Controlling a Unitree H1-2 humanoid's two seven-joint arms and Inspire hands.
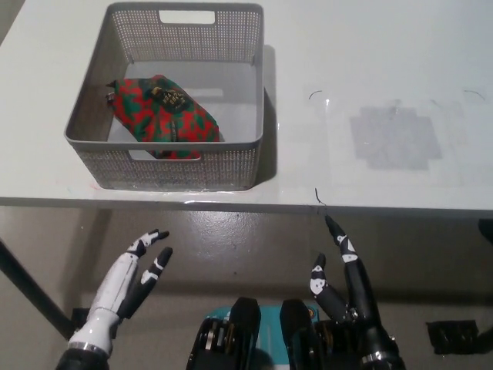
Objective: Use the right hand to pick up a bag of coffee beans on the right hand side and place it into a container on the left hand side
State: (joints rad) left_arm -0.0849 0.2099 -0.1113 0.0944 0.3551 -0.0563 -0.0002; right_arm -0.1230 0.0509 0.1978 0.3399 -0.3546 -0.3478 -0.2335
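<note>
Coffee bag (163,116), the red-and-green patterned one, lies inside the grey mesh container (254,92), slanting from the far-left part of the container floor toward its near wall, where it rests against the inside. Your right hand (347,289) is nowhere close to it: the black hand is in front of the near edge of the table (362,62), well to the right of the container and about level with the tabletop, fingers spread and pointing forward, holding nothing. Your white left hand (127,285) is in front of the table edge too, just short of the container's near-left corner, fingers apart and empty.

The container sits on the left part of the white tabletop, its near wall close to the table's front edge, with a handle slot cut in both the far and near walls. To the right of the container you can see a pale grey taped patch (394,137) on the tabletop, and a few thin dark curved marks around it. Below the table edge the floor (231,239) is a dull grey-brown.
</note>
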